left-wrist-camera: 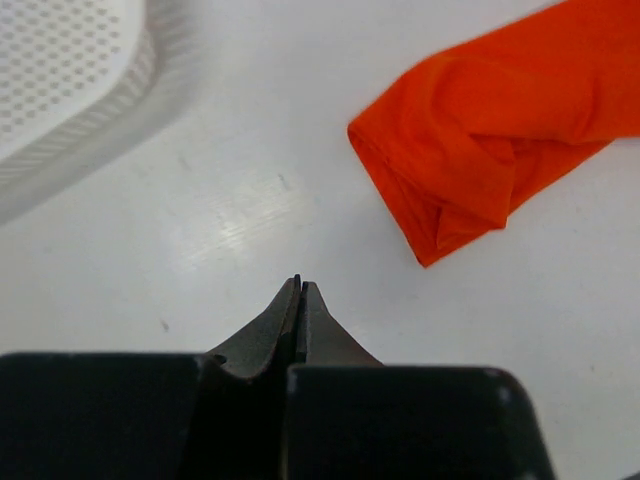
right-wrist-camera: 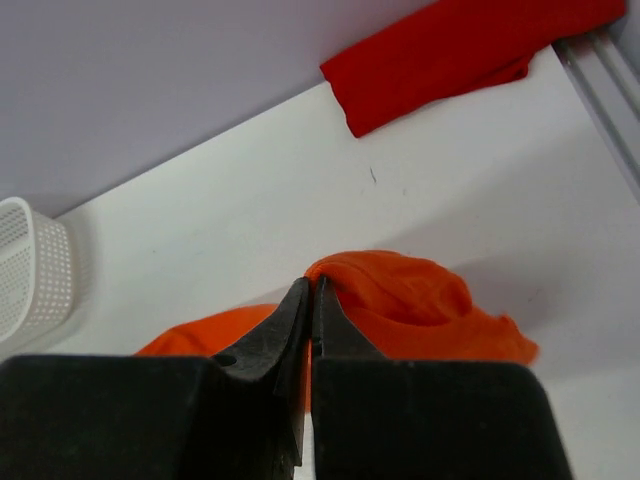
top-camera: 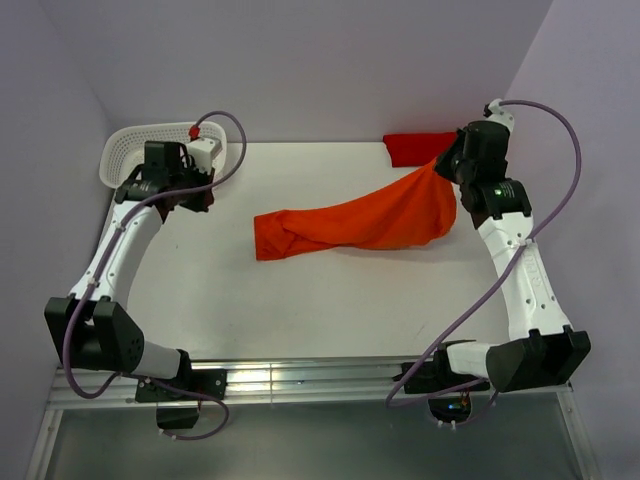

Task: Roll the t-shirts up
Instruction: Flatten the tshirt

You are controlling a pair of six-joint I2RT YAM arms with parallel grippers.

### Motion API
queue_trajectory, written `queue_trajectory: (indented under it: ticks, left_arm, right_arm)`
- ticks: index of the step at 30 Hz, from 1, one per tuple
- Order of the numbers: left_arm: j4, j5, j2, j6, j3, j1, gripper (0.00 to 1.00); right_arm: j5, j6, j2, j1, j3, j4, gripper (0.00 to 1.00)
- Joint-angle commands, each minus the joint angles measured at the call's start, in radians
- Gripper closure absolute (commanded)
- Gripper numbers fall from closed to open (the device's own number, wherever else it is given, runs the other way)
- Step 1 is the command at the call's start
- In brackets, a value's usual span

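Note:
The bright orange t-shirt (top-camera: pixel 350 225) lies bunched in a long band across the middle of the table, its right end raised. My right gripper (top-camera: pixel 445 165) is shut on that raised end; in the right wrist view its jaws (right-wrist-camera: pixel 311 285) pinch a fold of the orange cloth (right-wrist-camera: pixel 420 300). The darker red t-shirt (top-camera: pixel 418 148) lies folded at the back wall, and the right wrist view shows it (right-wrist-camera: pixel 450 55) beyond the gripper. My left gripper (top-camera: pixel 195 195) hovers at the back left, shut (left-wrist-camera: pixel 299 285) with nothing in it. The orange shirt's left end (left-wrist-camera: pixel 480 160) lies ahead of it and to the right.
A white perforated basket (top-camera: pixel 135 150) stands in the back left corner, close to the left gripper (left-wrist-camera: pixel 60 90). Purple walls close the table at the back and both sides. A metal rail (top-camera: pixel 300 378) runs along the near edge.

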Motion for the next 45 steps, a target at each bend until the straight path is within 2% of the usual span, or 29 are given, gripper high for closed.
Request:
queue_trajectory:
  ticks: [1, 3, 4, 6, 8, 15, 23, 32, 45]
  left_arm:
    - [-0.008, 0.146, 0.033, 0.035, -0.068, -0.019, 0.97]
    - [0.077, 0.088, 0.037, 0.033, -0.12, -0.083, 0.88]
    - [0.108, 0.042, 0.036, 0.03, -0.173, -0.118, 0.77]
    - [0.162, 0.017, 0.049, 0.01, -0.204, -0.207, 0.67]
    - [0.179, 0.001, 0.082, -0.004, -0.206, -0.27, 0.62]
    - [0.256, -0.023, 0.19, -0.036, -0.181, -0.358, 0.5]
    - [0.348, -0.084, 0.307, -0.045, -0.168, -0.441, 0.49]
    - [0.392, -0.127, 0.332, -0.021, -0.191, -0.496, 0.39]
    - [0.373, -0.172, 0.416, -0.065, -0.148, -0.5, 0.51]
  right_arm:
    - [0.006, -0.003, 0.011, -0.005, 0.022, -0.042, 1.0]
    - [0.0, -0.002, 0.016, -0.006, 0.002, -0.033, 1.0]
    - [-0.003, -0.003, 0.019, -0.005, -0.019, -0.029, 1.0]
    - [-0.006, 0.0, 0.02, -0.006, -0.044, -0.013, 1.0]
    - [0.001, 0.001, 0.023, -0.005, -0.065, -0.006, 1.0]
    - [-0.012, 0.009, 0.033, -0.005, -0.093, 0.01, 1.0]
    - [-0.019, 0.009, 0.034, -0.005, -0.108, 0.016, 1.0]
    - [-0.016, 0.003, 0.025, -0.005, -0.142, 0.03, 1.0]
    - [-0.022, 0.003, 0.034, -0.006, -0.16, 0.046, 1.0]
